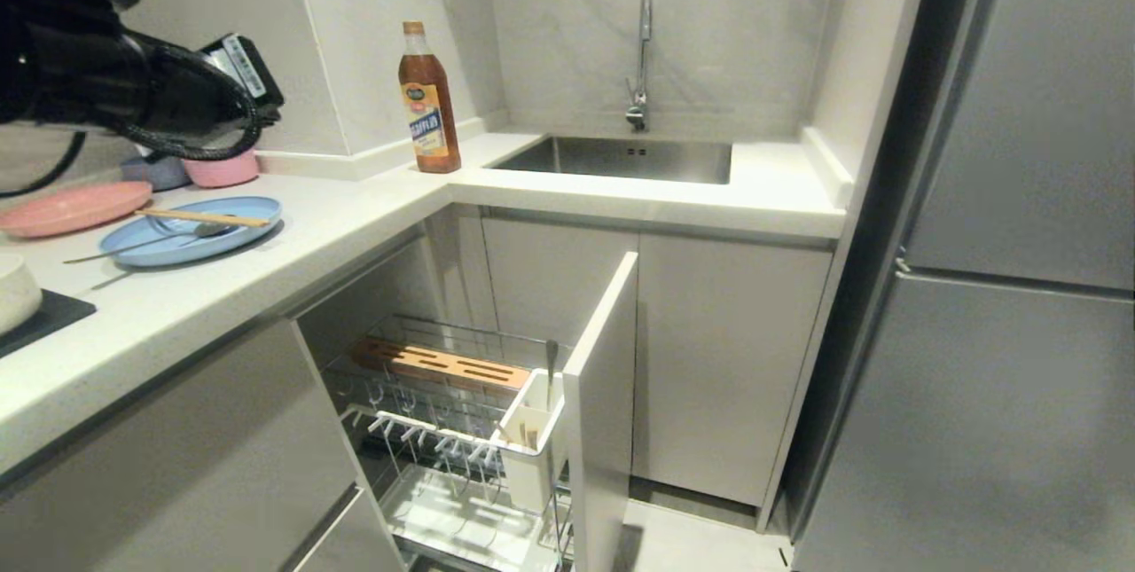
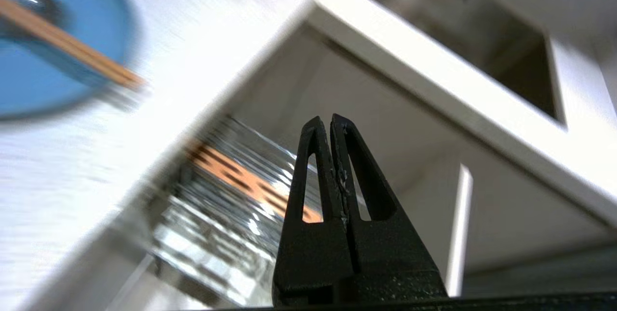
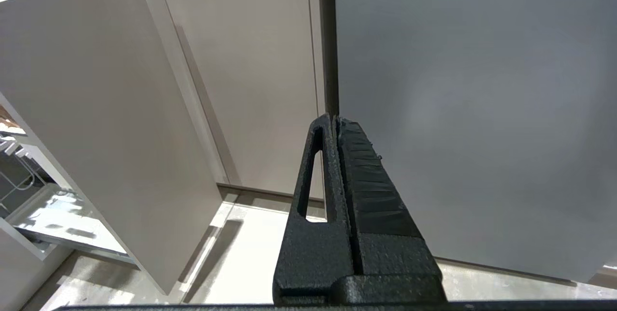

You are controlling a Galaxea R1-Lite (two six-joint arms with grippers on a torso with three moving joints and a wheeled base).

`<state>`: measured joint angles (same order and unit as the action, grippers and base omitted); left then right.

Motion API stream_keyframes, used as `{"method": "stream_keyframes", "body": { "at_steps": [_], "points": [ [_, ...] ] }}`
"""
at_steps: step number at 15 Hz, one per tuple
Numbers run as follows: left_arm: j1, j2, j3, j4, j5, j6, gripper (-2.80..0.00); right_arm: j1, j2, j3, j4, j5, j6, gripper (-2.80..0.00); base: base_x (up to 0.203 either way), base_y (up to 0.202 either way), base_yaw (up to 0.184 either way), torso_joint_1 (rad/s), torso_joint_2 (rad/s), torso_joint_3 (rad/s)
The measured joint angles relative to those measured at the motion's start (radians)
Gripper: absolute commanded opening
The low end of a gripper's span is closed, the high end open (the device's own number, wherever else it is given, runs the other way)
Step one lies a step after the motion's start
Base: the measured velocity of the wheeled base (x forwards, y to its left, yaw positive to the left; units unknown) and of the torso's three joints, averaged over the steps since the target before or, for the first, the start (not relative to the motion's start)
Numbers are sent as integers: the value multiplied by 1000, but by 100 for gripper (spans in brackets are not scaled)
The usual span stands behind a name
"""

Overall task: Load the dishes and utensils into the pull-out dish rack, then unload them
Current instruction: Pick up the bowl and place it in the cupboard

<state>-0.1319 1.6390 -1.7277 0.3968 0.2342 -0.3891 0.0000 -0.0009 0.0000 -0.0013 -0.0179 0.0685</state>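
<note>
Left hand (image 2: pixel 331 123) pinched empty, raised over table (image 1: pixel 293 244); pale wooden chopsticks (image 1: pixel 202 217) seen just below, lengthwise across light-blue round plate (image 1: pixel 191 231). Right hand (image 3: pixel 335 123) parked, clamped empty too.

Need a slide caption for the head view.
Pull-out dish rack open below the counter; chopsticks and spoon on the blue plate; left arm raised above.

Marble wall (image 1: pixel 692 13), grey fridge (image 1: pixel 993 288)

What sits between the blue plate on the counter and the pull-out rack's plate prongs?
The chopsticks and spoon lie on the blue plate, so they would ride along. The pull-out rack stands open below the counter edge, its prongs bare; nothing visible blocks it. The left gripper is shut and empty, above the counter.
</note>
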Motion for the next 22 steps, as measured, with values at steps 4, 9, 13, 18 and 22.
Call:
{"method": "stream_keyframes", "body": {
  "at_steps": [4, 9, 13, 18, 22],
  "points": [
    [90, 6, -113, 97, 43, -2, -280, 0, 0, 0, 0, 0, 0, -280, 0, 0, 0, 0, 0, 0],
    [143, 113, -192, 77, 186, -28, -280, 0, 0, 0, 0, 1, 0, -280, 0, 0, 0, 0, 0, 0],
    [153, 175, -196, 72, 280, 8, -280, 0, 0, 0, 0, 0, 0, -280, 0, 0, 0, 0, 0, 0],
    [263, 123, -192, 225, 298, 160, -280, 0, 0, 0, 0, 0, 0, -280, 0, 0, 0, 0, 0, 0],
    [404, 44, -189, 308, 273, 261, -280, 0, 0, 0, 0, 1, 0, -280, 0, 0, 0, 0, 0, 0]
  ]
}}
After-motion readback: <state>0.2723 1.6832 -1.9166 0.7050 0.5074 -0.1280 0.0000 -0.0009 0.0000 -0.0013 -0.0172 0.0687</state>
